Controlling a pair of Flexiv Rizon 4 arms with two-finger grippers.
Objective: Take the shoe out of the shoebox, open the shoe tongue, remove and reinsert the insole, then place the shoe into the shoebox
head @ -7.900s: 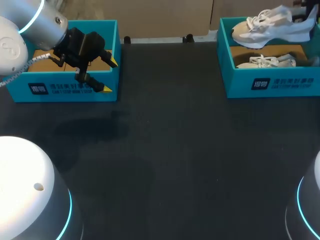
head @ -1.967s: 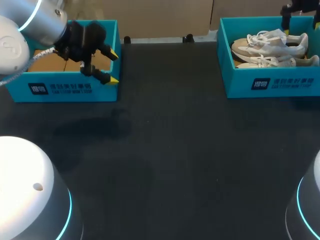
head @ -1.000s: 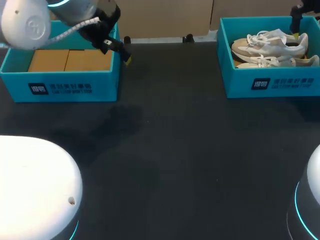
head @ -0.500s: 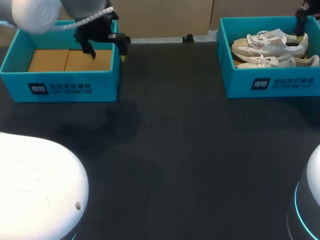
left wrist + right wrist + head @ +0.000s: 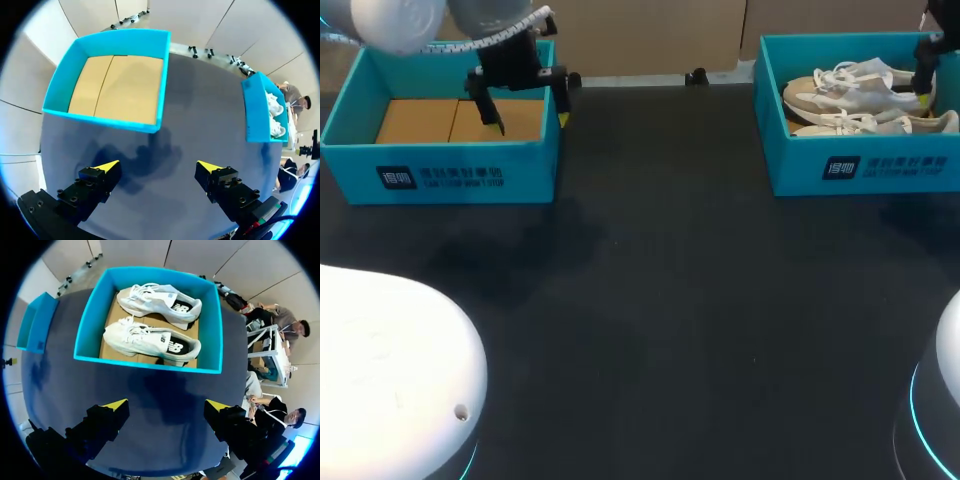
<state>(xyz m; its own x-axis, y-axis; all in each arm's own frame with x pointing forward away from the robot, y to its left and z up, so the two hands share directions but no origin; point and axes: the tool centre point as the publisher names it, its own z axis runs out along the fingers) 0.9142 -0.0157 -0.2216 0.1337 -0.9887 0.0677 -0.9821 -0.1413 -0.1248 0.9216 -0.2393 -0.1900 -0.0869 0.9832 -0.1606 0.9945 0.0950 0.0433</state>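
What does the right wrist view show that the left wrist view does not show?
Only the right wrist view shows the two white lace-up shoes whole, lying side by side on the brown floor of the turquoise shoebox, and the right gripper, open. Only the left wrist view shows the bare brown cardboard floor of the empty turquoise box, and the left gripper, open. Both show the dark table and both boxes; each gripper hangs over the table, holding nothing.

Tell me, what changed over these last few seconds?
The raised shoe was lowered into the right shoebox beside the other shoe and let go; the open right gripper shifted rightward. The left gripper swung from the front wall of the left shoebox to its far right corner. Both boxes stayed put.
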